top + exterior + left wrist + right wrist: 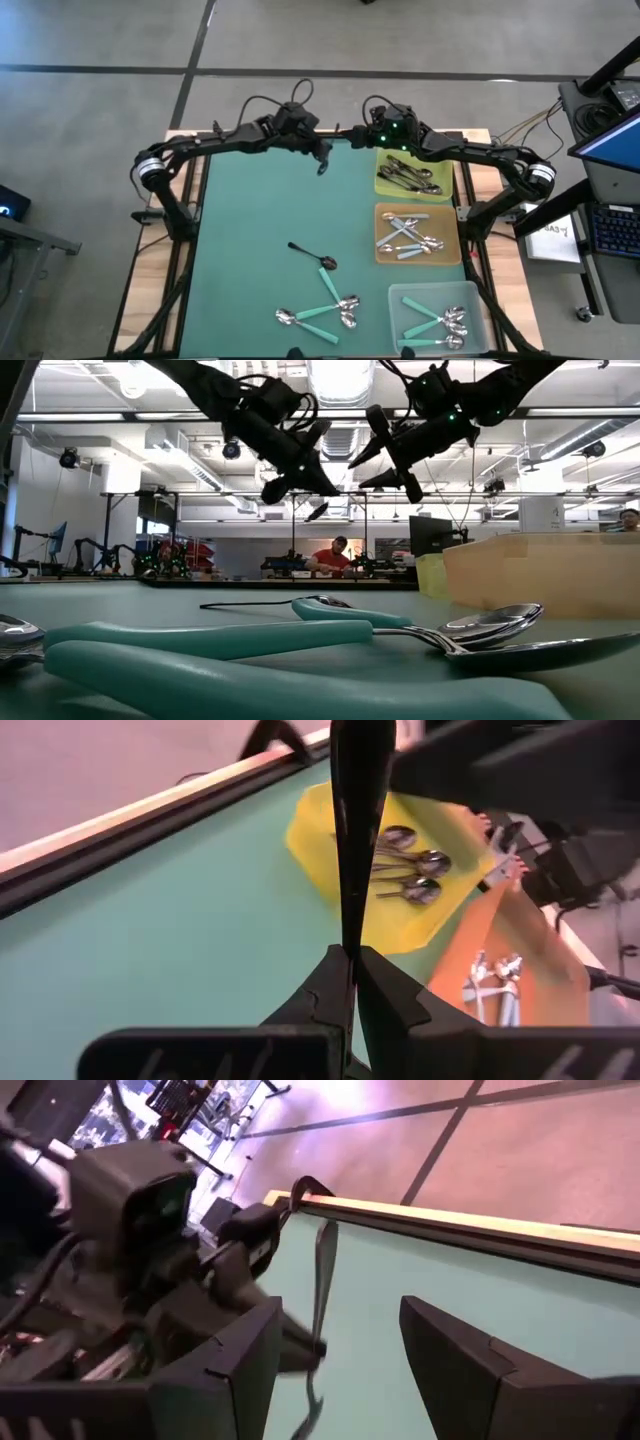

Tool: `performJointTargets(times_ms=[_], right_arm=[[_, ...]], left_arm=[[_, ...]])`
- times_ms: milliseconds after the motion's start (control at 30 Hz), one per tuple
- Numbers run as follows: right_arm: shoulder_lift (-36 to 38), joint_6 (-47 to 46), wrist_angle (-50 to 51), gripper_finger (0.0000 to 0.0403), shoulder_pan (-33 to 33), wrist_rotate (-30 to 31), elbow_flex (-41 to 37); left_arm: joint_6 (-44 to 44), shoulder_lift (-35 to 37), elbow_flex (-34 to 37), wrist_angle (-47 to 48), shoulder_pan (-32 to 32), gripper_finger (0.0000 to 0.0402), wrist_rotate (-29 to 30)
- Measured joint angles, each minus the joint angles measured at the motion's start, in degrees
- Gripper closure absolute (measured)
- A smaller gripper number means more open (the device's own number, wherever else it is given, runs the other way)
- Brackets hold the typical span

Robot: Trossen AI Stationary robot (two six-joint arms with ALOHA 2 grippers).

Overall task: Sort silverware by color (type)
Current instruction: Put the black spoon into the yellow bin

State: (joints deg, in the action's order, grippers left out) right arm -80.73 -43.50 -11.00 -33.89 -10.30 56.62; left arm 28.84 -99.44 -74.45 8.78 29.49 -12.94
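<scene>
My left gripper (322, 155) is high over the table's far middle and shut on a dark spoon (358, 830). My right gripper (378, 140) is open and empty close beside it, toward the yellow tray; its fingertips stop just short of the spoon (322, 1280). One black spoon (312, 255) lies on the green mat. Several teal-handled spoons (325, 312) lie near the front edge. The yellow tray (385, 185) holds dark spoons, the orange tray (382, 212) holds light blue ones, and the clear tray (400, 300) holds teal ones. My left gripper pinches the dark spoon's thin handle (350, 945) between its two fingertips (325, 985). The spoon lies crosswise to the fingers, sticking out on both sides of them. It is lifted clear of the table.
The three trays stand in a row along the table's right side. About the left third of the mat is bare. Both arms are close together at the far edge. In the low view a person (335, 555) sits in the room beyond the table.
</scene>
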Motion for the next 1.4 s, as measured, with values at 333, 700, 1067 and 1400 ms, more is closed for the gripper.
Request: performJointTargets(times_ms=[333, 700, 1067, 1400], right_arm=[[-0.33, 0.11, 0.02, 0.0217, 0.00, 1.40, 0.00], [-0.38, 0.79, 0.24, 0.0261, -0.24, 2.80, 0.09], [-0.52, -0.15, 0.46, 0.0371, -0.28, 2.74, 0.11], [-0.38, 1.54, 0.67, 0.0393, -1.24, -1.24, 0.17]], left_arm=[[-0.31, -3.61, -4.92, 0.52, -2.44, 0.0402, 0.30], [-1.14, -3.52, -6.12, -0.06, -3.84, 0.0401, 0.47], [-1.33, -3.52, -6.32, -0.20, -3.84, 0.0401, 2.01], [-2.49, -3.52, -6.32, -0.76, -3.84, 0.0401, 1.96]])
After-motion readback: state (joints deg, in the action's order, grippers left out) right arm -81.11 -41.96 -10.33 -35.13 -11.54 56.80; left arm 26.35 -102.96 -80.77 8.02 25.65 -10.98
